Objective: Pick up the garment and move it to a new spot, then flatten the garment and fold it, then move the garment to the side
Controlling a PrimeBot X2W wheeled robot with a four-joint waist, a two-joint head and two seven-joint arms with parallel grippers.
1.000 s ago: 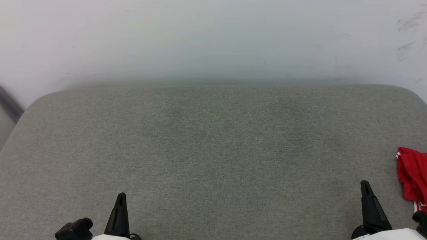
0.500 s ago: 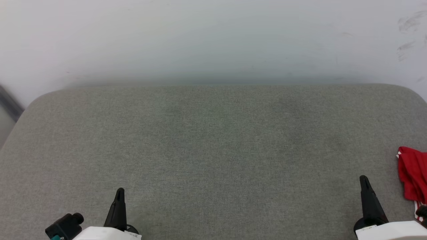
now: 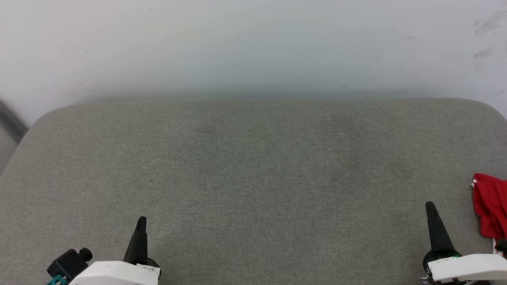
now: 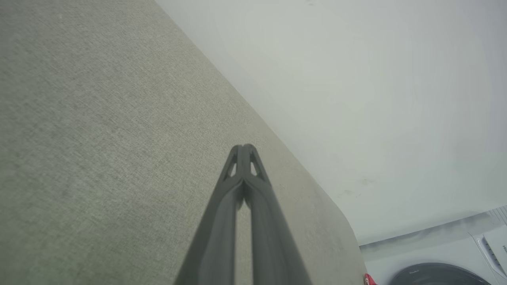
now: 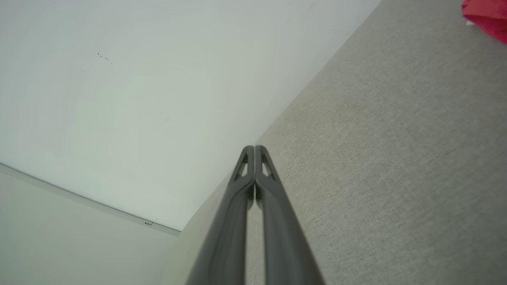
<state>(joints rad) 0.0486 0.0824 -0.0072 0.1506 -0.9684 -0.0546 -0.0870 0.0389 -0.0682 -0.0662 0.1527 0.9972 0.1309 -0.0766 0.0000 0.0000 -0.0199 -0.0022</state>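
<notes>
clenching nothing, left end effector (image 4: 244, 149) and right end effector (image 5: 254, 149) hover; garment (image 3: 489, 206) lies rightmost.

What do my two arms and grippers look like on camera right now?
Both match: the left gripper and right gripper each have two long, dark grey fingers tapering to a point, with small triangular cut-outs near the tips. Behind them sit white wrist housings. The right one shows a green light; the left carries a black knob with teal trim.

No legible text, no labels, brands, numbers or signs readable
</notes>
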